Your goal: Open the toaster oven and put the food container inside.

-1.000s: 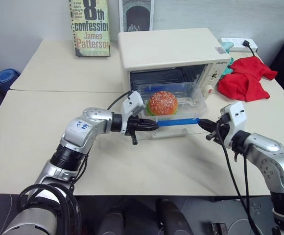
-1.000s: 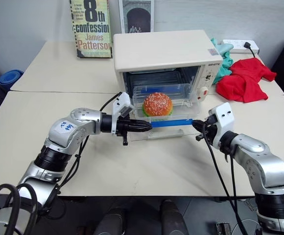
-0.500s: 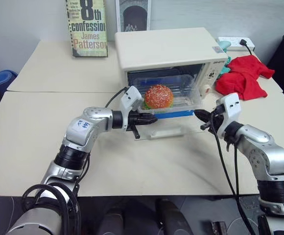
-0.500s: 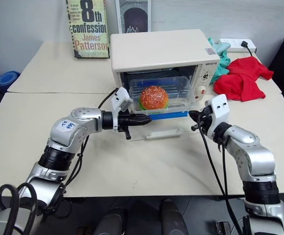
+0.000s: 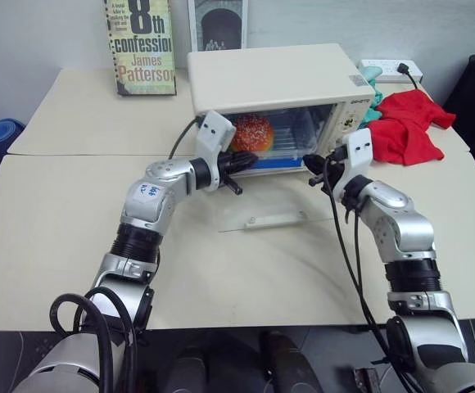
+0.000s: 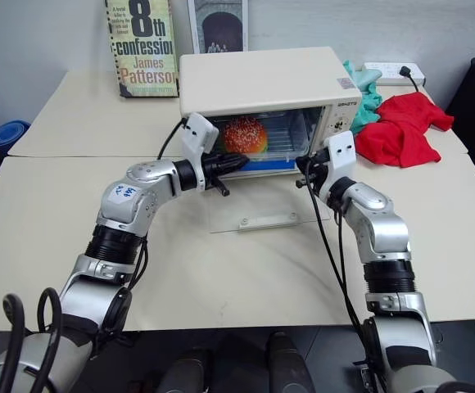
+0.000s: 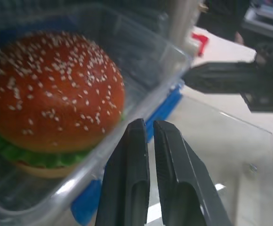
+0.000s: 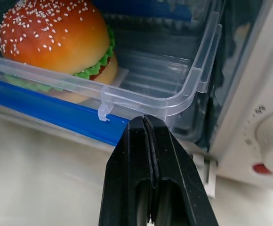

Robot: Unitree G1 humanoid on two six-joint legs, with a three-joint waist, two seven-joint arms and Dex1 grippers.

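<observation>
Food container (image 5: pixel 264 139) now sits mostly inside the toaster oven (image 5: pixel 280 90), burger and all; a second ago it was half out on the lowered glass door (image 5: pixel 262 209), straddling the opening. Both arms have pushed it in between them.

Left gripper (image 5: pixel 244 160): fingers nearly clenched, a thin gap only, grasping nothing; tips pressed at the container's near edge by the blue clip strip (image 7: pixel 161 110). It has travelled forward with the box.

Container's near edge appears to be still at the mouth of the oven, blue strip visible just at the threshold.

Right gripper (image 6: pixel 303 170): fingers fully clenched, empty, tips against the container's near corner (image 8: pixel 193 89), close beside the oven's knob panel (image 5: pixel 354 121).

Judgement: insertion almost finished; a last short shove is probably needed before the door can swing up. Door lies flat on the table (image 5: pixel 49 229).
</observation>
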